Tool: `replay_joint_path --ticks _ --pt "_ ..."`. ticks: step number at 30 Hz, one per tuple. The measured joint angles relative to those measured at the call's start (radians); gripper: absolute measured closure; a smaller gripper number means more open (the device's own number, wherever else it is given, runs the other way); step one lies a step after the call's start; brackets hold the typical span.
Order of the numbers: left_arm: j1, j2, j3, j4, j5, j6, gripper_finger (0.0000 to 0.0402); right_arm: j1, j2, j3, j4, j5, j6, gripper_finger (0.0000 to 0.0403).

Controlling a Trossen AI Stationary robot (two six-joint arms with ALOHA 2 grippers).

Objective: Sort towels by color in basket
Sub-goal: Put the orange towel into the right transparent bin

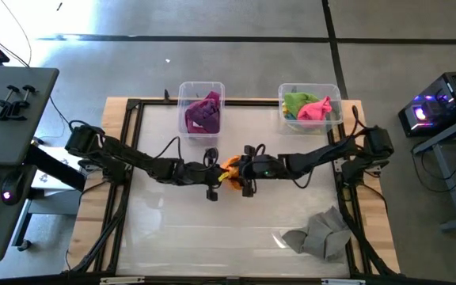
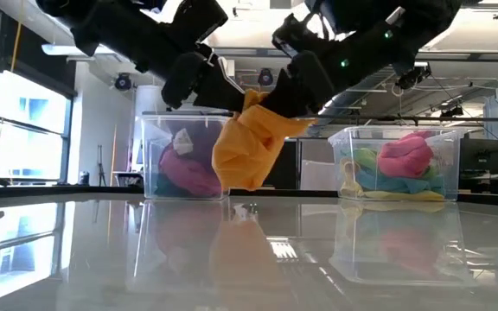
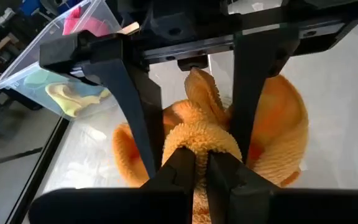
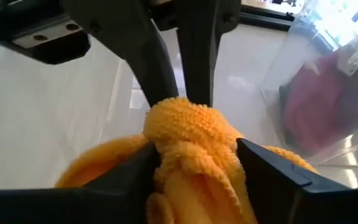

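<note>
Because a hand-over is being made above the middle of the bench, both arms are brought together there. The orange towel is hung clear of it, pinched by the closed left tool, while the right tool is spread open around the cloth, closing to take it.

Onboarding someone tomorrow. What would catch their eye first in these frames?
The orange towel hanging in mid-air above the middle of the table, with the left tool shut on it and the right tool open around the same bunch. Behind it stand two clear bins: the left bin holds purple and magenta cloths, the right bin green, pink and others. A grey towel lies alone at the table's front right.
</note>
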Motion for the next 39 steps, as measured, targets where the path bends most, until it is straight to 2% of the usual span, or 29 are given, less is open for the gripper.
replay_joint_path --ticks 4,10,12,15,19,25,28,32,33,37,39 --pt "-0.006 0.002 0.000 -0.007 -0.018 -0.006 0.0398 0.010 0.012 0.000 -0.013 0.005 0.035 0.0246" --pt "-0.006 -0.002 0.003 -0.037 -0.027 -0.032 0.0373 0.020 0.008 0.002 -0.046 0.035 0.050 0.0364" --pt "-0.015 -0.010 0.006 -0.077 -0.050 -0.029 0.0356 0.026 -0.004 0.001 -0.123 0.071 0.078 0.0365" --pt "-0.032 -0.026 0.010 -0.168 -0.139 -0.073 0.0333 0.038 -0.025 -0.006 -0.290 0.153 0.151 0.0365" --pt "-0.047 -0.028 0.005 -0.300 -0.265 -0.181 0.0322 0.065 -0.136 0.023 -0.571 0.291 0.297 0.0364" --pt "-0.060 -0.029 0.006 -0.342 -0.280 -0.270 0.0323 0.047 -0.355 0.135 -1.025 0.466 0.479 0.0364" --pt "-0.061 -0.029 0.006 -0.324 -0.280 -0.271 0.0323 -0.050 -0.441 0.226 -1.232 0.485 0.531 0.0364" --pt "-0.061 -0.029 0.006 -0.305 -0.281 -0.271 0.0323 -0.306 -0.535 0.332 -1.364 0.442 0.487 0.0363" --pt "-0.061 -0.029 0.006 -0.306 -0.280 -0.271 0.0323 -0.389 -0.545 0.344 -1.372 0.403 0.460 0.0363" --pt "-0.061 -0.028 0.006 -0.306 -0.281 -0.270 0.0323 -0.729 -0.546 0.365 -1.362 0.124 0.343 0.0363" --pt "-0.060 -0.028 0.006 -0.305 -0.281 -0.269 0.0323 -0.867 -0.512 0.366 -1.350 0.052 0.291 0.0363"
